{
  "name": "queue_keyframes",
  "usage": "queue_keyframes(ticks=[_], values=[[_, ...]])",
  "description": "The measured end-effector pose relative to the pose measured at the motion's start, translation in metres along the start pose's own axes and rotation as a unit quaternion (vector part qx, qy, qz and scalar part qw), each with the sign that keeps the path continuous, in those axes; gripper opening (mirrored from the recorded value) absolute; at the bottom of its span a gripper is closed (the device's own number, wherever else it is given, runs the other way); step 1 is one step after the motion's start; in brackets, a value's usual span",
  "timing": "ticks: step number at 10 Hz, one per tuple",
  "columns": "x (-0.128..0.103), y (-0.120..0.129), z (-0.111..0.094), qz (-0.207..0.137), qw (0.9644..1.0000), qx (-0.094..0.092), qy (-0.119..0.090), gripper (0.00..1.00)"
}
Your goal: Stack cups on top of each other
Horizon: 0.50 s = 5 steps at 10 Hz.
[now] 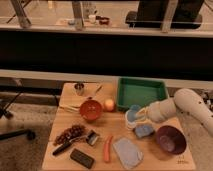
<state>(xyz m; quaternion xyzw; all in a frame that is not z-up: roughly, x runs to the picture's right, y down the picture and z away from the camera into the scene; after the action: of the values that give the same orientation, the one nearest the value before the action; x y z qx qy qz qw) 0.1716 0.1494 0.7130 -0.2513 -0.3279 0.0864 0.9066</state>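
The light blue cup (133,112) is above the wooden table (65,159), just in front of the green tray. A cream-white cup (130,123) shows right under and around its base, so the blue one seems to sit in or on it. My gripper (143,116) reaches in from the right at the end of the white arm (190,104) and is right against the right side of the light blue cup. It is opening, not gripping the cup.
A green tray (141,93) lies behind the cups, with a purple bowl (170,140) and blue sponge (144,131) in front right. Left are a red bowl (91,109), orange fruit (109,104), metal cup (79,88), grapes (70,133), carrot (107,149), grey cloth (127,152) and black block (82,158).
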Motion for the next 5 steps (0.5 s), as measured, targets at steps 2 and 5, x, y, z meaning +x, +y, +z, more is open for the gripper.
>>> queue_keyframes(ticks=[2, 5], values=[[0.0002, 0.0002, -0.0012, -0.001, 1.0, 0.001, 0.0, 0.8], [0.0001, 0.0014, -0.0026, -0.001, 1.0, 0.0, 0.0, 0.8]])
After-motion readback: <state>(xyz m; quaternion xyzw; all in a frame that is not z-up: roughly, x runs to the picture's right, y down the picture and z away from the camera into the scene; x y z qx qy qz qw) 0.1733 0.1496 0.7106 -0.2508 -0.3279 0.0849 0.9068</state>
